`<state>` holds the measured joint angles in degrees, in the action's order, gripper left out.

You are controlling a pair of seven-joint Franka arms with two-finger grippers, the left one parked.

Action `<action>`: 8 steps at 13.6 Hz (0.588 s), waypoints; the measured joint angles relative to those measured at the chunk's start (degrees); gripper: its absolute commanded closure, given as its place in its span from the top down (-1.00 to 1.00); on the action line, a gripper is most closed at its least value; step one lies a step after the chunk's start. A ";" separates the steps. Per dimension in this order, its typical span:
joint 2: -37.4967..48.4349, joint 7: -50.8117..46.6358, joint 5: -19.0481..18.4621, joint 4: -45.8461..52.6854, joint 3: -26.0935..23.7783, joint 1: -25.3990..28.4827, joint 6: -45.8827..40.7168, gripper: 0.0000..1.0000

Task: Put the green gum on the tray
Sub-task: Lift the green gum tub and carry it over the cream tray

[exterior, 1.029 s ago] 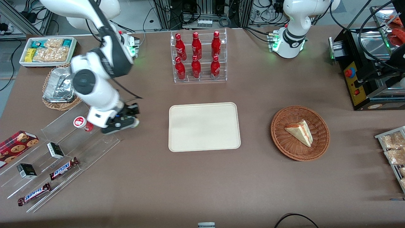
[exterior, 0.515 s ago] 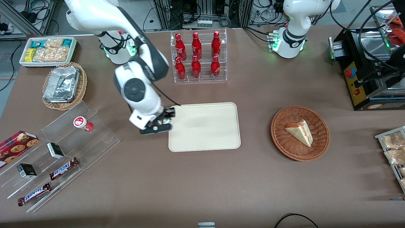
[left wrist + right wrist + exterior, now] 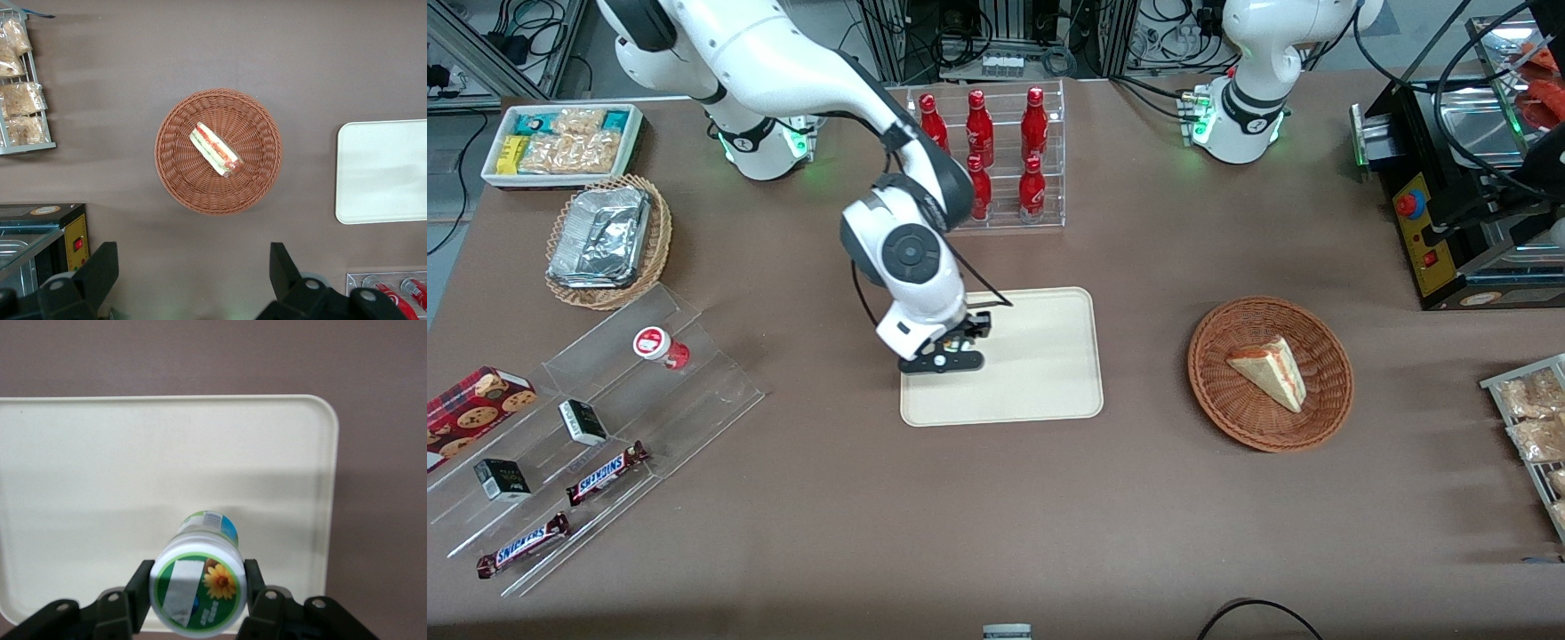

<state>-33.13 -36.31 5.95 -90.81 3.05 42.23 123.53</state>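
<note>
End effector (image 3: 197,603) clamped on green gum (image 3: 198,589), seemingly above tray (image 3: 1040,391); wicker basket (image 3: 1325,418) holds sandwich (image 3: 1267,372).

Pretty even overhead light, nothing dim. The counter (image 3: 1049,498) shows soft, faint shadows only: a pale smudge on the tray (image 3: 80,453) under the hand (image 3: 199,600). Front view is sharp; the foil container (image 3: 598,238) glints a bit. In the wrist view the green gum (image 3: 199,587) lid is crisp, with the black fingers (image 3: 137,600) slightly soft.
</note>
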 measured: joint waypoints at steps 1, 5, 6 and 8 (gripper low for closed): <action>-1.30 -1.23 0.00 0.89 0.02 0.62 0.82 -1.00; -4.67 -4.40 0.00 3.43 0.10 2.34 2.61 -1.00; -5.10 -5.23 0.00 3.65 0.11 2.62 3.32 -1.00; -5.87 -5.77 -0.02 3.73 0.13 3.13 4.56 -1.00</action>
<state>-39.00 -42.08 5.93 -87.08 3.18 45.36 128.09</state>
